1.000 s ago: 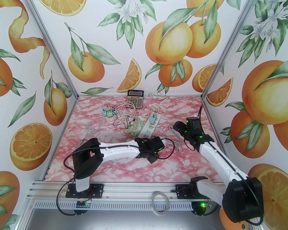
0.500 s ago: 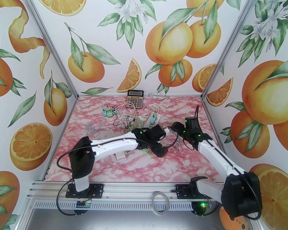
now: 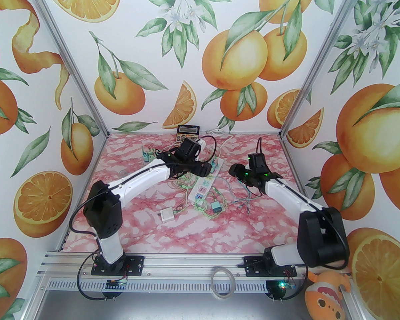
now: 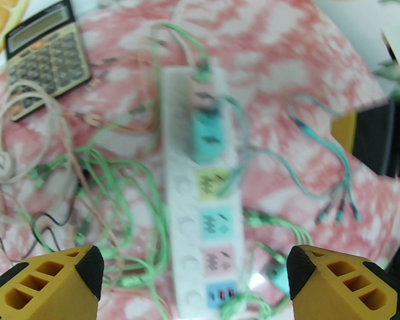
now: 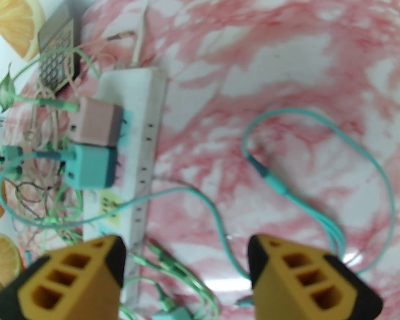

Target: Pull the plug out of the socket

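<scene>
Teal plug (image 4: pixel 206 138) sat in the power strip (image 4: pixel 183 212); left gripper (image 4: pixel 195 278) hung spread above, seemingly lining up; right gripper (image 5: pixel 186 272) gaped empty.

The calculator (image 4: pixel 46 58) lies behind the power strip (image 4: pixel 181 192); two plugs (image 5: pixel 95 127) sit in its far end, with cables (image 3: pixel 183 182) to its left.
</scene>
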### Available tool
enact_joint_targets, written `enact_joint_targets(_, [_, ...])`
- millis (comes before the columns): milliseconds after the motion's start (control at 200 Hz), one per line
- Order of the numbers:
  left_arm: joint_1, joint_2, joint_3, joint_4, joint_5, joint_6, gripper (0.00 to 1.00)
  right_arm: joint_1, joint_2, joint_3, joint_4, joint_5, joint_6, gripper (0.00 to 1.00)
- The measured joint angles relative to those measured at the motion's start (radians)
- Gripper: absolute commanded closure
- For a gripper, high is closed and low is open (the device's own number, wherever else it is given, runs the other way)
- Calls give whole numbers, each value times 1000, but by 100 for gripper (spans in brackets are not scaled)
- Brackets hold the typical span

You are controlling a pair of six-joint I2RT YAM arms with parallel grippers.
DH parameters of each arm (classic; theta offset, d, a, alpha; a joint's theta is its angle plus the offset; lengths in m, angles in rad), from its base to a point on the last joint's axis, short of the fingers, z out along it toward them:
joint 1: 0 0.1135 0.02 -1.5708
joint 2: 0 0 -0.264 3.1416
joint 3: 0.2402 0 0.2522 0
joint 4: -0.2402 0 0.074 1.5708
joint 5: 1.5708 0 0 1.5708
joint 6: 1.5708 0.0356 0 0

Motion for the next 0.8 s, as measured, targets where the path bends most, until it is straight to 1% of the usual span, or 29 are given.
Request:
enact_joint_targets(70, [8, 43, 24, 21, 9, -2, 20, 11, 49, 37, 3, -11, 0, 41])
enact_joint_targets(255, [-1, 161, 92, 48, 47, -2, 25, 28, 178, 140, 8, -32, 2, 54])
enact_joint_targets(560, [-48, 272, 207, 53, 37, 21, 27, 27, 335, 245, 19, -80, 27, 56])
enact_joint_targets(661, [-53, 285, 216, 53, 32, 24, 31, 27, 358, 260, 19, -86, 35, 56])
enact_joint_targets(801, [-52, 286, 215, 55, 31, 28, 31, 27, 391, 278, 26, -90, 40, 56])
